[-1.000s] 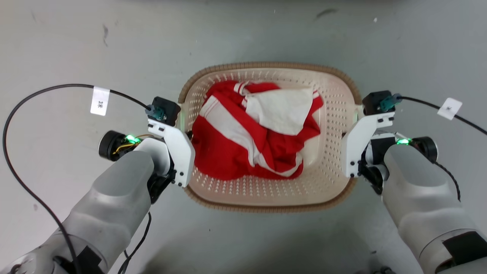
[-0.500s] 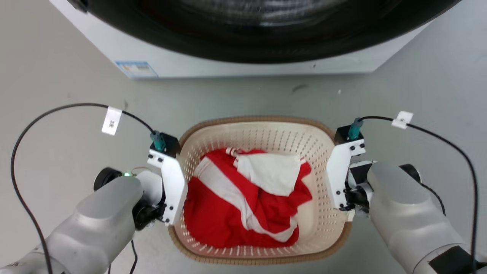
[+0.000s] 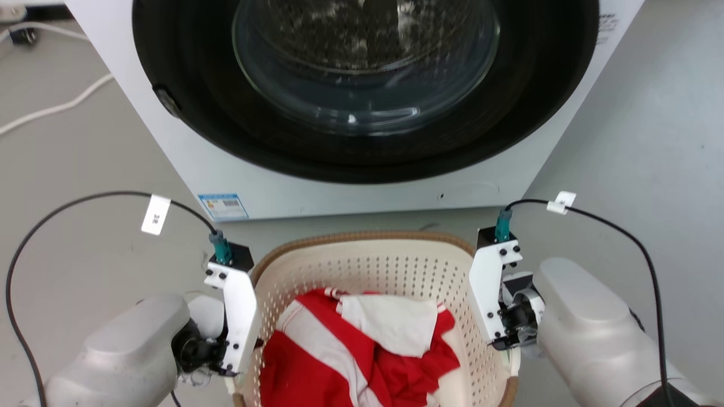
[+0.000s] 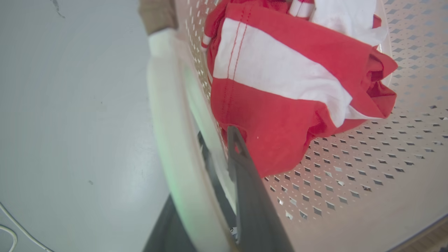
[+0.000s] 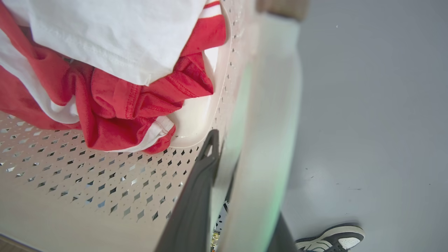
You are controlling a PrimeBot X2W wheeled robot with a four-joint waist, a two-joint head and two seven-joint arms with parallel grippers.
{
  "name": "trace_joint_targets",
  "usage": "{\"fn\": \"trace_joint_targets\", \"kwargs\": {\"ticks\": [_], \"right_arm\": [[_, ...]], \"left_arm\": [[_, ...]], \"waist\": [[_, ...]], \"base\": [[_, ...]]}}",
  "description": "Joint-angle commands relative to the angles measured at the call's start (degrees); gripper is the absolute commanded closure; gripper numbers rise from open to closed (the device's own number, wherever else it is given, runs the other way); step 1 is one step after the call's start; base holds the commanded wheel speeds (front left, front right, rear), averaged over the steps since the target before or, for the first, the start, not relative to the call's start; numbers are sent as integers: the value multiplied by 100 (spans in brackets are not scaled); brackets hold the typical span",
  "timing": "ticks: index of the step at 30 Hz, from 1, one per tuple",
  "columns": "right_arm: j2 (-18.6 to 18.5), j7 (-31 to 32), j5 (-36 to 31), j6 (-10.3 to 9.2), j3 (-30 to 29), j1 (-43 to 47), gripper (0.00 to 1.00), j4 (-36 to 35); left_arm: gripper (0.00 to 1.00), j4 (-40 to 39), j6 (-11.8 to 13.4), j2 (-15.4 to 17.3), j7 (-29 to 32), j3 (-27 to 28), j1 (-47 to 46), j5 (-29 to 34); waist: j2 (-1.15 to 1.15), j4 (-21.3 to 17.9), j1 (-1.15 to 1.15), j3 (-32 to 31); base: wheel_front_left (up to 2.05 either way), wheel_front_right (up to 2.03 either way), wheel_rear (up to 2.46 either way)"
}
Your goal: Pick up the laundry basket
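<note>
At 6 o'clock in the head view, the laundry basket (image 3: 367,265) hangs between the two arms, its near half cut off by the frame edge. Inside it lies a crumpled red-and-white garment (image 3: 305,362) with a white cloth (image 3: 390,322) on top.

At the basket's 9 o'clock side, the left end effector (image 4: 218,140) is clamped on the left side handle (image 4: 164,87). One dark finger sits inside the perforated wall against the garment and the other sits outside.

At the 3 o'clock side, the right end effector (image 5: 227,150) grips the right side handle (image 5: 276,87) in the same way, with a finger on each side of it.

Both wrist views show the grey floor (image 3: 650,141) well below the basket. At 12 o'clock stands the white washing machine (image 3: 339,192), its round glass door (image 3: 362,68) facing the basket. A white cord (image 3: 56,107) lies on the floor at 10 o'clock. At 5 o'clock in the right wrist view, a person's dark-and-white shoe (image 5: 330,238) rests on the floor.
</note>
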Motion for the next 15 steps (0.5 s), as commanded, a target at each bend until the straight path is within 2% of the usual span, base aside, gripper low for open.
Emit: {"fn": "trace_joint_targets", "kwargs": {"ticks": [1, 8, 15], "right_arm": [[19, 65, 21, 78, 90, 84, 100, -16], [-7, 387, 344, 78, 341, 225, 100, -195], [-5, 497, 505, 78, 432, 295, 100, -52]], "left_arm": [[100, -61, -80, 24, 106, -41, 106, -20], [100, 60, -79, 153, 724, -54, 330, -188], [100, 72, -79, 69, 983, -58, 379, -251]], "waist": [[0, -31, 1, -307], [0, -87, 1, -724], [0, -107, 1, -927]], "base": [[0, 0, 0], [0, 0, 0], [0, 0, 0]]}}
